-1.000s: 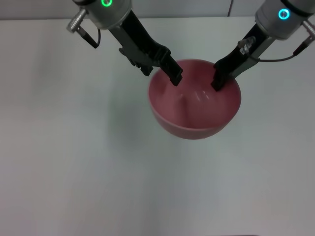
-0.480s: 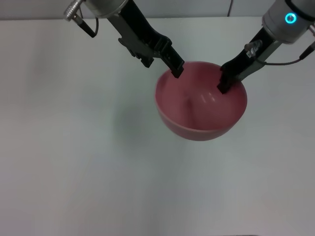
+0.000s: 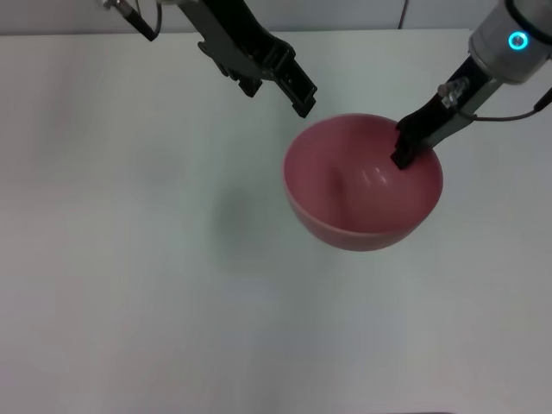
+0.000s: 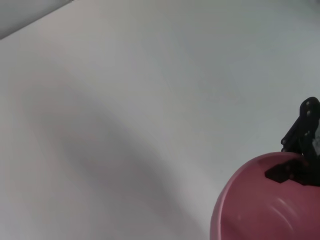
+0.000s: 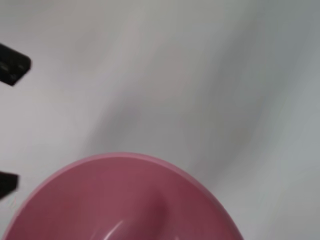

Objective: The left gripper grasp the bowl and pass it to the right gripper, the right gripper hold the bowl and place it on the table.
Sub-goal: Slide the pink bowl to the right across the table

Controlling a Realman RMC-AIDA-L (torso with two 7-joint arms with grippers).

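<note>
- The handover looks finished: the pink bowl [image 3: 363, 183] hangs from the right gripper [image 3: 404, 153] alone, with the left gripper [image 3: 301, 98] just off its rim and touching nothing
- The right gripper's jaws pinch the bowl's wall at the far right part of the rim, one finger inside the bowl and one outside, as seen in the head view and in the left wrist view, where a black finger sits on the rim [image 4: 290, 170]
- The left gripper sits up and to the left of the bowl, near it but apart; its jaws appear parted and hold nothing, and in the right wrist view two dark fingertips [image 5: 12, 65] show well apart at the edge
- The bowl is upright, mouth up, and seems lifted above the white table [image 3: 129, 259]: a soft shadow lies on the surface to its left, apart from the bowl itself
- The step in hand, as I judge it, is the right arm carrying the bowl toward its resting spot
- The next move calls for lowering the bowl level until its base meets the table, then parting the jaws; a one-sided rim pinch could let the bowl tip, so a slow, steady descent seems wise
</note>
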